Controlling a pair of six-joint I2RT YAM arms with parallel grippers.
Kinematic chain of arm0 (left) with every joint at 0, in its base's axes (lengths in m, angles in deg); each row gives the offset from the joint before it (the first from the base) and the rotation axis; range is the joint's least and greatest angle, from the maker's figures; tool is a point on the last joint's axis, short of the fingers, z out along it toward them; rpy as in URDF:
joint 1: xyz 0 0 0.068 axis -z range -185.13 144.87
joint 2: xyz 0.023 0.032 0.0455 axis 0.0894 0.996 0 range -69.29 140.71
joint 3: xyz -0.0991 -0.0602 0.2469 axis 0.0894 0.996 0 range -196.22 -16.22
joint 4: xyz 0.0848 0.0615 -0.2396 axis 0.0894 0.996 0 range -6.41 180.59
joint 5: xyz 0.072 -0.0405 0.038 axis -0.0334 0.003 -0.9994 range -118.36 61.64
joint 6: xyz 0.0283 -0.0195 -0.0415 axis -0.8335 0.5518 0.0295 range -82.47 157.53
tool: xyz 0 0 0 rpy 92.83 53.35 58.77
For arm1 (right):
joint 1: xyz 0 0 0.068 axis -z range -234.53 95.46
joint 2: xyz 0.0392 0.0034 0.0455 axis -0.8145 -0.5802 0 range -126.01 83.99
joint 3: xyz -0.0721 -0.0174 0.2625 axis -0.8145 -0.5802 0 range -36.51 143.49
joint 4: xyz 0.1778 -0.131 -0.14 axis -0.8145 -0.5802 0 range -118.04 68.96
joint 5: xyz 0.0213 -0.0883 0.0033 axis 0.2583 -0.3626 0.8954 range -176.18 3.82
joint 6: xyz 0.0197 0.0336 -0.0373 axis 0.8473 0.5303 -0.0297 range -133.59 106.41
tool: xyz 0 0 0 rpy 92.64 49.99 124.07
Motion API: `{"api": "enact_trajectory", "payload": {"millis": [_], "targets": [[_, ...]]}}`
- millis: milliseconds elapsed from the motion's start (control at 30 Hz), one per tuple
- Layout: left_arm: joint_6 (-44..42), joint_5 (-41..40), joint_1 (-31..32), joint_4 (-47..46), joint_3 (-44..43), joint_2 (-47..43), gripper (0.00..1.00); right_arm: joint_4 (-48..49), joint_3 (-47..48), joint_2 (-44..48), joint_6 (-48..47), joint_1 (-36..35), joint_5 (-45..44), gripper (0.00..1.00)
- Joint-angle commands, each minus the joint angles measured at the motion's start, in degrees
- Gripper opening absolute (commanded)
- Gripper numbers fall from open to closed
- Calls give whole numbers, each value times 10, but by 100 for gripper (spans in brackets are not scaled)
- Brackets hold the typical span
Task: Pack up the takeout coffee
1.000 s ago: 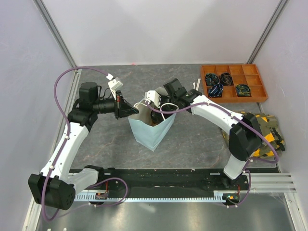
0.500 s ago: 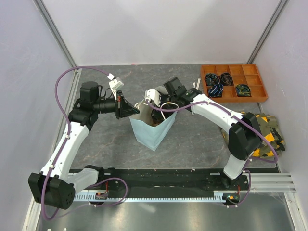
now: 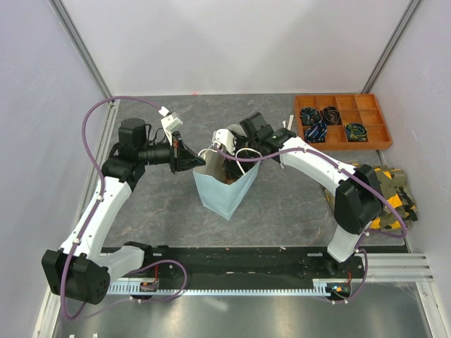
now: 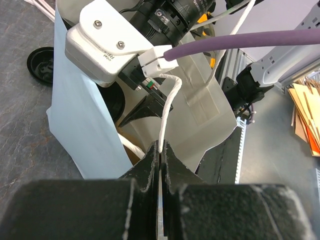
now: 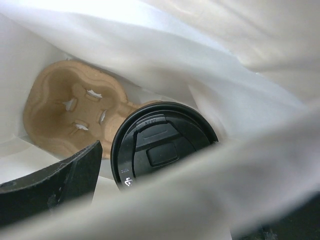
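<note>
Coffee (image 5: 175,122) is down in the bag (image 3: 224,198), black lid (image 5: 160,155) facing up, sitting over one end of the carrier (image 5: 65,107) on the bag floor, with 1 empty pocket of that carrier showing beside it. I can't see its base, so whether it is fully seated in its pocket is my guess. My right gripper (image 3: 231,164) is inside the bag mouth with its jaws apart: the 1 finger (image 5: 55,177) I can see stands just beside the lid's rim, not pressing on it, and the other is hidden behind a fold of bag wall. My left gripper (image 4: 159,148) is pinched tight on the white handle (image 4: 169,97), pulling that side outward so the mouth gapes. This reads as the let-go, and the job is getting the right gripper out cleanly. Best way, I reckon: rise straight up with the jaws wide and no sideways drift, because a finger nudging that lid could tip the coffee out of the carrier. Mind the soft paper wall draped close by; if it snags, the whole bag lifts. Left should hold its pull on the handle until the right is clear of the rim, leaving the bag standing on the table (image 3: 282,204).
</note>
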Motion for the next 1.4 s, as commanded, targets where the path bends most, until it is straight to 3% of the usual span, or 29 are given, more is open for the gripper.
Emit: {"api": "enact_trajectory", "payload": {"millis": [0,733,1367], "targets": [[-16,19,4,-10,-23,4,2,8,31,8,7,8,10,98],[-8,15,7,-12,-30,22,2,70,19,41,41,8,2,98],[-7,-8,9,-12,-33,26,2,125,-17,89,64,30,46,98]]}}
